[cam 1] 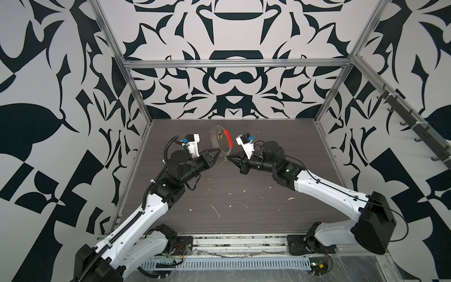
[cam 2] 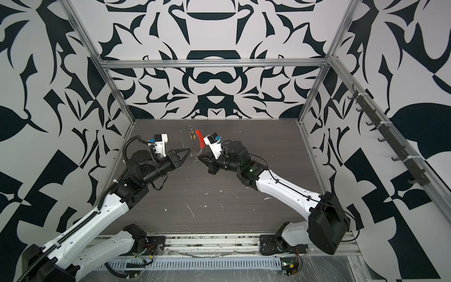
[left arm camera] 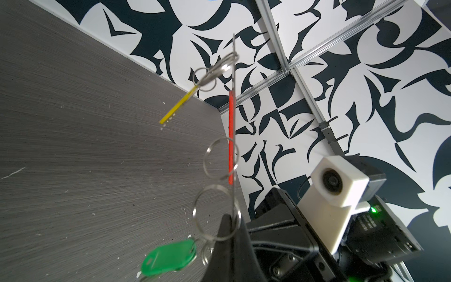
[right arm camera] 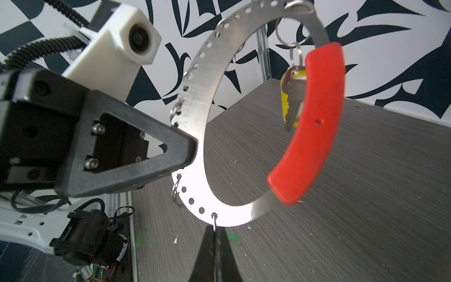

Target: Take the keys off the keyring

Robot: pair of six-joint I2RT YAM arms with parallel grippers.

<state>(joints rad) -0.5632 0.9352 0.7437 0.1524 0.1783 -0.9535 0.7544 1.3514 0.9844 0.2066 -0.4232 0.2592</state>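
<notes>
Can barely make out the keyring [cam 1: 210, 138] in both top views, just a faint thin loop, no counting the little rings on it. Getting only a tiny smudge for the green tag [cam 1: 223, 164] there, and a blurry green smear from the right wrist. Losing the small ring [right arm camera: 214, 221] between the pinched fingers of the right gripper [right arm camera: 214, 230], chopped off by the bottom edge. Can't see most of the yellow tag [right arm camera: 283, 99], tucked behind a silver key [right arm camera: 292, 92] and the red sleeve [right arm camera: 317, 117]

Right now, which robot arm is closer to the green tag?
Right. The right jaws pinch a small ring beside the green tag; the left jaws clamp the keyring's band farther along.
</notes>
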